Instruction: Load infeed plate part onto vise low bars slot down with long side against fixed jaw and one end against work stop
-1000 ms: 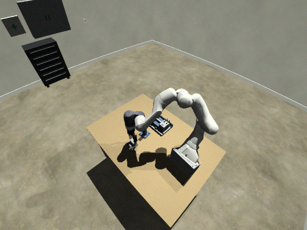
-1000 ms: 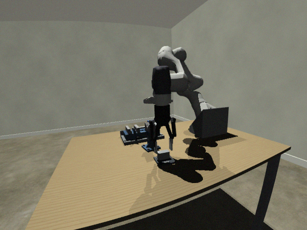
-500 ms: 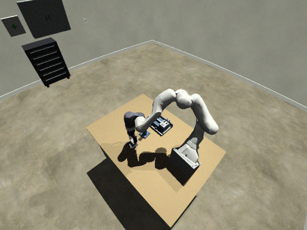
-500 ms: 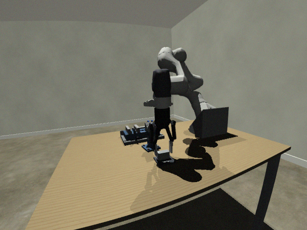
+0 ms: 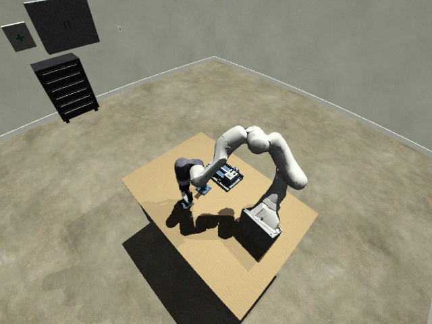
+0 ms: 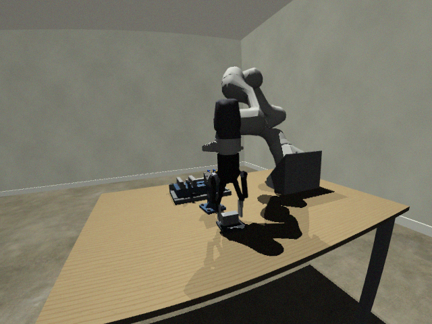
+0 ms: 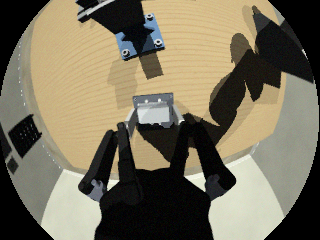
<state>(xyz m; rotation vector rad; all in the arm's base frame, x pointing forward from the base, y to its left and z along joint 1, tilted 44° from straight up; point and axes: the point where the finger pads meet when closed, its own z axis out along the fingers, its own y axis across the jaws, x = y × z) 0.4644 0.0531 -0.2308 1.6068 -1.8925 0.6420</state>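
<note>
- On the wooden worktop (image 6: 139, 251), the grey part (image 6: 228, 218) is seen lying on the infeed plate (image 6: 239, 226), near the middle of the surface.
- The gripper (image 6: 230, 211) is positioned directly above the part, pointing straight down; its fingers are spread about halfway and nothing is held between them.
- In the exterior view, one fingertip (image 6: 240, 210) is seen just beside the part's right side, while the other finger is partly hidden behind the block; contact cannot be judged.
- In the wrist view, the part (image 7: 155, 115) is framed between the two finger linkages, with the plate's light edge (image 7: 152, 99) showing at its far side.
- The part's slot cannot be made out in any view.
- The blue-based V-block (image 7: 140, 38) is located just beyond the infeed plate, apart from it.
- The vise (image 6: 190, 190) is found further back on its dark base; in the top view (image 5: 228, 175) it lies partly under the white forearm.
- The jaws, low bars and work stop are too small to be resolved.
- The arm's dark pedestal (image 6: 306, 171) is set at the worktop's far right side.
- A black drawer cabinet (image 5: 64, 85) is noted against the far wall.
</note>
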